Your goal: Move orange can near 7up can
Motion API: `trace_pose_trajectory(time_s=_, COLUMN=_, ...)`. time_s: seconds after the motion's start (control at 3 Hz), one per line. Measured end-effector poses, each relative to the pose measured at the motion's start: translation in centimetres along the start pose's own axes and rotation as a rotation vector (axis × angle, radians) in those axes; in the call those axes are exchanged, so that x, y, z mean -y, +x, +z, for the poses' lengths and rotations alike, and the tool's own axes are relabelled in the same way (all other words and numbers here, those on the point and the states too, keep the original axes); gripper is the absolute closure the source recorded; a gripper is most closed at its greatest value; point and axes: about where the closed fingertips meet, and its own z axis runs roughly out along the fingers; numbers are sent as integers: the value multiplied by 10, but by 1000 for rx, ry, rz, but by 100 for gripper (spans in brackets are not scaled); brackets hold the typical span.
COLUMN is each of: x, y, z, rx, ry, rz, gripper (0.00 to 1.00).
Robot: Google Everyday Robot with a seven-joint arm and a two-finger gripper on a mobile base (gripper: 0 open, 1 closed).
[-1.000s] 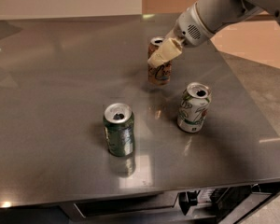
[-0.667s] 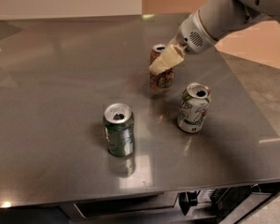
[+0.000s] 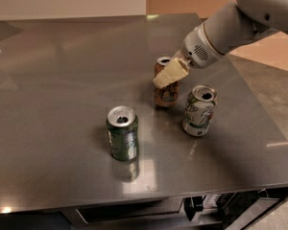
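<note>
3 cans stood upright on the grey table. Orange can sat mid-table, pinched near its top by the gripper. 7up can was just beside it, not touching. Dark green can stood apart, nearer the front edge.

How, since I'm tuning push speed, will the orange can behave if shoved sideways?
The orange can stands upright and narrow, so a high push from the claw, at its upper side, may tip it. The tabletop looks smooth and glossy, so a low push probably slides it. Tipped, it would likely roll.
</note>
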Motion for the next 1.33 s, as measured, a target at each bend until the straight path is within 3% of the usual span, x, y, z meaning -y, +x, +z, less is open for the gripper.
trace_pose_trajectory(time_s=0.33, x=-6, y=7, z=0, rx=-5, ry=20, rz=3, gripper=100)
trace_pose_trajectory(time_s=0.67, x=-9, y=13, z=-2, rx=-10, ry=37, rz=11, gripper=84)
trace_pose_trajectory(time_s=1.33, x=-11, y=18, z=-4, rx=-13, ry=46, rz=27, gripper=38)
